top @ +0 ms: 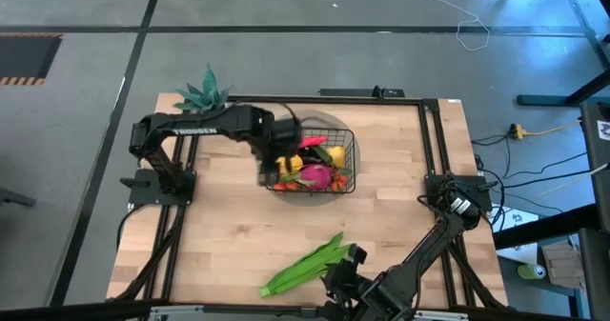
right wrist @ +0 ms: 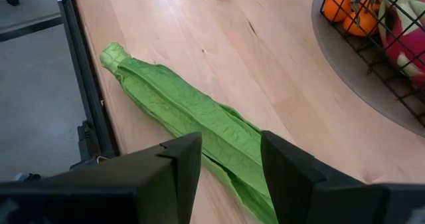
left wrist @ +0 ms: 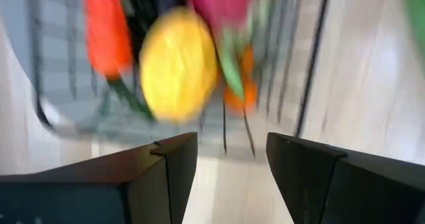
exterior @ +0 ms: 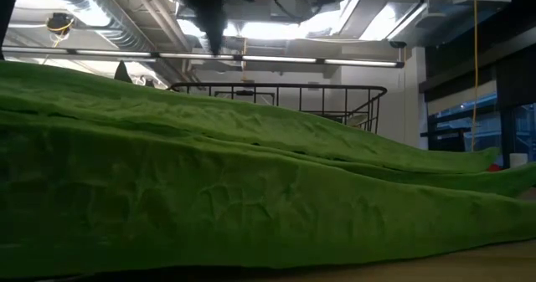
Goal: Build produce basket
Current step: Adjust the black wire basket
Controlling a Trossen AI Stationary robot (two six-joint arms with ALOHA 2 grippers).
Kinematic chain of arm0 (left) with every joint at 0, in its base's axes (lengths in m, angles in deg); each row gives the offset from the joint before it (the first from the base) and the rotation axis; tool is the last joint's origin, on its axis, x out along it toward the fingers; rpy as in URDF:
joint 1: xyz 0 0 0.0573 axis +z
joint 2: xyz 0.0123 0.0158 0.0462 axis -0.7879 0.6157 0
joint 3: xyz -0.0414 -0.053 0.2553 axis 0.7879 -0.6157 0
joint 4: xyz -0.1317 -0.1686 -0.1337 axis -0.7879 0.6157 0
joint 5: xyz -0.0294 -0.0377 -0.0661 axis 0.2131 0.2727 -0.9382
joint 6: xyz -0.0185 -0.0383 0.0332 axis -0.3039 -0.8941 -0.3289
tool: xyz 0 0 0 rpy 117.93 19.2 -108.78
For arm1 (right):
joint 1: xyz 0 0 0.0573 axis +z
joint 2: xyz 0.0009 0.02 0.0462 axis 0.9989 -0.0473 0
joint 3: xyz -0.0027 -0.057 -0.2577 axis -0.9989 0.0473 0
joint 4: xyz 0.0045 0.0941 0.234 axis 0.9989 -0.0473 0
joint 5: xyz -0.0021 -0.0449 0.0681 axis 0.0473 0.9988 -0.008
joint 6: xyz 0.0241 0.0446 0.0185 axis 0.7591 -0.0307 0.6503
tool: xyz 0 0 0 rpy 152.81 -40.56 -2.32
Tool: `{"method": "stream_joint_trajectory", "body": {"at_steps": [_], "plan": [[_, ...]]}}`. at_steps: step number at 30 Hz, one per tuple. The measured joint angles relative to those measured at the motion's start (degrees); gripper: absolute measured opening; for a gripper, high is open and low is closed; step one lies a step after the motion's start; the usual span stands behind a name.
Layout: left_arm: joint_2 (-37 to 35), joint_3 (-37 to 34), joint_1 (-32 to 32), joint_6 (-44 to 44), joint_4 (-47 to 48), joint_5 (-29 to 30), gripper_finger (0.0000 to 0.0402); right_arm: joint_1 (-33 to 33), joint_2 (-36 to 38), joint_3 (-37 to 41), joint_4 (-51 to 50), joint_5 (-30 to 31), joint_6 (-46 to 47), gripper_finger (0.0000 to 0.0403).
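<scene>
The black wire basket [top: 345,142] stands on a grey round mat at the table's far middle. It holds produce: a yellow fruit [left wrist: 178,64], a red pepper [left wrist: 106,28], a pink dragon fruit [top: 317,176] and orange tomatoes [right wrist: 340,4]. My left gripper [top: 270,173] hangs open over the basket's left edge, pointing down, with nothing between its fingers [left wrist: 174,164]. The long green leafy bundle [top: 307,267] lies flat on the table near the front edge. My right gripper [right wrist: 231,147] is open well above the bundle's leafy end, slanting down. It does not touch the bundle.
A teal potted plant [top: 205,94] stands at the table's far left corner. Black frame rails [top: 431,150] run along the table's sides. In the low view the leafy bundle [exterior: 251,198] fills the foreground and hides most of the basket [exterior: 285,98].
</scene>
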Motion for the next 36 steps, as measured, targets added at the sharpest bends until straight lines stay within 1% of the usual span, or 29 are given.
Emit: {"method": "stream_joint_trajectory", "body": {"at_steps": [4, 6, 13, 16, 19, 22, 27, 32, 36], "plan": [[0.0, 0.0, -2.78, 1.85, 11.21, 0.13, 0.0168, 0.0, 0.0, 0.0, 1.56, 0.0, 0.0, 0.0145], [0.0, 0.0, -3.85, 1.82, 14.29, 0.11, 0.0168, 0.01, 0.0, 0.0, 2.42, 0.0, 0.0, 0.0145], [-0.13, -0.2, -7.18, 1.64, 17.98, -0.44, 0.0169, -0.01, 0.0, 0.0, 2.81, 0.04, 0.0, 0.0145], [-0.79, -2.13, -8.67, 1.82, 17.73, -0.52, 0.0169, -0.01, 0.0, 0.0, 2.94, 0.07, 0.0, 0.0145], [-2.18, -5.81, -9.97, 1.82, 17.88, -0.54, 0.0169, -0.01, 0.0, 0.0, 3.36, 0.09, -0.02, 0.0145], [-4.35, -11.48, -11.13, 1.01, 16.66, -0.52, 0.0169, -0.01, 0.0, 0.0, 3.38, 0.13, -0.04, 0.0145], [-8.18, -21.4, -13.81, -6.81, 13.0, -0.52, 0.0169, -0.01, 0.0, 0.0, 3.36, 0.13, -0.14, 0.0145], [-12.26, -29.91, -18.78, -12.73, 9.29, -0.52, 0.0169, -0.01, 0.0, 0.0, 3.32, 0.15, -0.5, 0.0145], [-16.13, -33.82, -23.47, -14.62, 4.76, 0.39, 0.0169, -0.01, 0.0, 0.0, 3.29, 0.17, -0.71, 0.0145]]}}
